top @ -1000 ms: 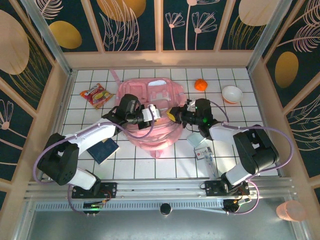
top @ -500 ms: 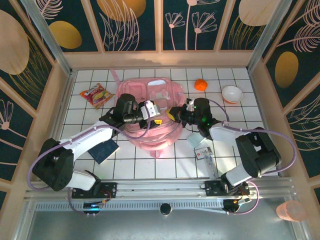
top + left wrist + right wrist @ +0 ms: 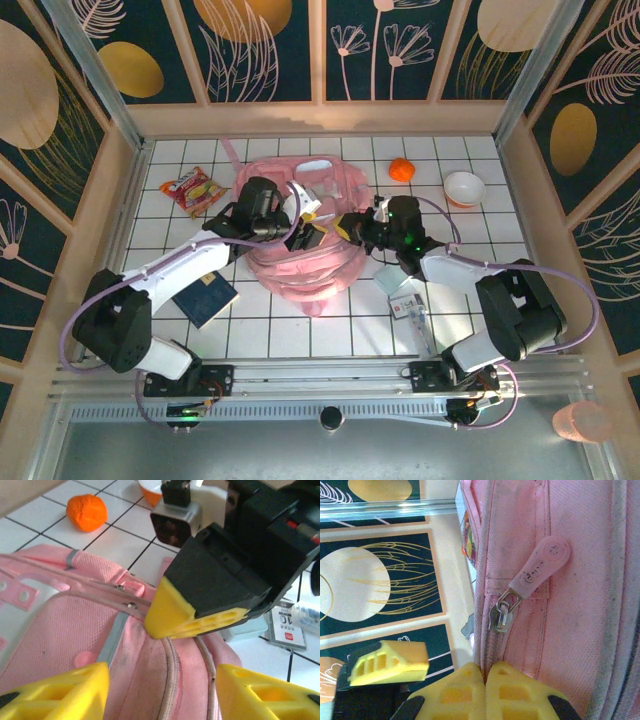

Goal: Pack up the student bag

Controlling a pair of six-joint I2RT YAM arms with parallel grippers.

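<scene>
From above, the bag (image 3: 300,275) lies in the middle of the tiles with its zipped front facing up. Its long axis runs from the arm bases toward the far wall. A strap trails off its far-left corner, and I can't say for sure which end is the top. The left gripper (image 3: 303,215) hangs over the bag's middle, and the right gripper (image 3: 345,228) sits at the bag's right edge. An orange (image 3: 401,170) and a bowl (image 3: 464,187) lie off to the bag's far right, and a snack packet (image 3: 190,190) lies to its left.

On the left wrist camera, my left gripper (image 3: 160,677) is roughly half open with nothing in it — just pink fabric below the gap. The right gripper's yellow tip is down on the bag's pale trim.

On the right wrist camera, the right gripper (image 3: 485,680) is fully closed. It looks pinched on the bag's seam, just beside the zip slider (image 3: 501,615) and its pull tab (image 3: 540,562).

My read is that we're opening the bag. I'd hold the right pinch firm as an anchor and lower the left onto the pull tab — not the loose cloth. Then I'd draw along the zip line rather than upward.
</scene>
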